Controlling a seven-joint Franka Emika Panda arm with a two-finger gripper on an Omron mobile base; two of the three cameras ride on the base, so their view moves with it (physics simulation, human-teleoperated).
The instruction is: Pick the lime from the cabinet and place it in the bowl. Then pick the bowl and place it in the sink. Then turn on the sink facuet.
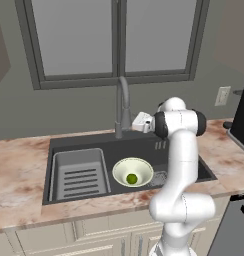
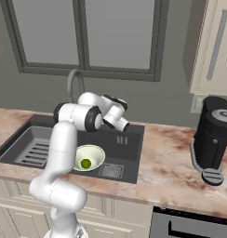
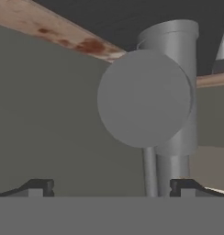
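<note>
Lime (image 1: 131, 178) in bowl (image 1: 142, 167), in sink (image 1: 84, 142).

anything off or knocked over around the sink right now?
Nothing stands out. The bowl sits upright in the sink with the lime inside it, beside the ribbed tray insert. The sink facuet stands straight, and the gripper is close to its base, fingers apart. No spill shows on the counter.

Bright green lime (image 1: 131, 178) in pale bowl (image 1: 142, 166) – dk grey sink (image 1: 184, 150) (ribbed lighter tray (image 1: 78, 175)).
</note>
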